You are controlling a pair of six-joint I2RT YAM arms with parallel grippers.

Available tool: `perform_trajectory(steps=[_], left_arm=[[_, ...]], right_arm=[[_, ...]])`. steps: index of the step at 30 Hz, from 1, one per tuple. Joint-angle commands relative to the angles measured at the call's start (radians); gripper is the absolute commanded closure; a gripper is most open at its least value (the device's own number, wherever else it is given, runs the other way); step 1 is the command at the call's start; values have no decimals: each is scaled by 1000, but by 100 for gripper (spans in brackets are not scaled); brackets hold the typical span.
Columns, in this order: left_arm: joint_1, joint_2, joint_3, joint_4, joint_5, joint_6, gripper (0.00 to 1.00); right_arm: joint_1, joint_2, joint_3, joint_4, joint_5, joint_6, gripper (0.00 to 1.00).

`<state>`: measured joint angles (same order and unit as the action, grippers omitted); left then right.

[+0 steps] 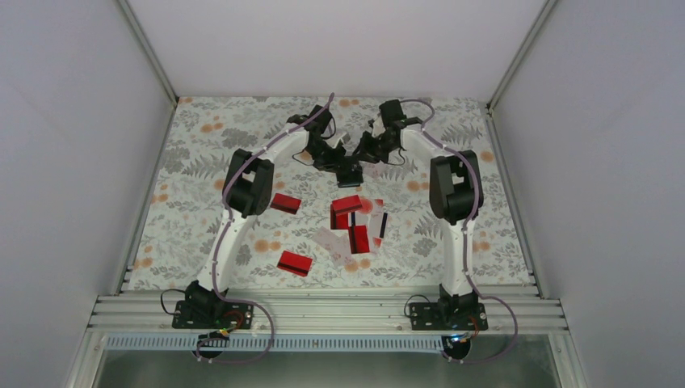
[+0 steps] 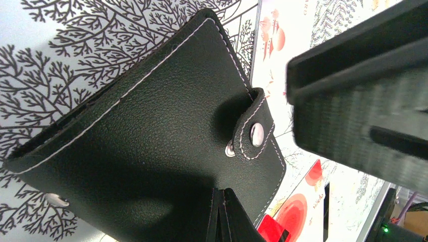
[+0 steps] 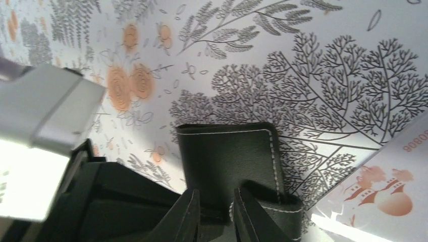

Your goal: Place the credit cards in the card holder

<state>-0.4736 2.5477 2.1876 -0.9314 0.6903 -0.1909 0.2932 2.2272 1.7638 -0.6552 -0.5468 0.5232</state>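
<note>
Both arms bend inward, meeting at upper centre of the overhead view. The left pincer (image 2: 220, 218) clamps the card holder (image 1: 349, 171), the right pincer moves part open beside it; the credit cards (image 1: 353, 220) lie scattered mid-frame.
</note>
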Motion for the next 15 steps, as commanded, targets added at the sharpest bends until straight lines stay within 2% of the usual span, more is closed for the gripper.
perform_trajectory(steps=[1, 15], left_arm=[[-21, 59, -16, 24, -52, 18, 98], [-22, 63, -18, 26, -41, 18, 98]], right_arm=[[-4, 17, -15, 6, 39, 0, 82], [1, 22, -97, 48, -3, 25, 82]])
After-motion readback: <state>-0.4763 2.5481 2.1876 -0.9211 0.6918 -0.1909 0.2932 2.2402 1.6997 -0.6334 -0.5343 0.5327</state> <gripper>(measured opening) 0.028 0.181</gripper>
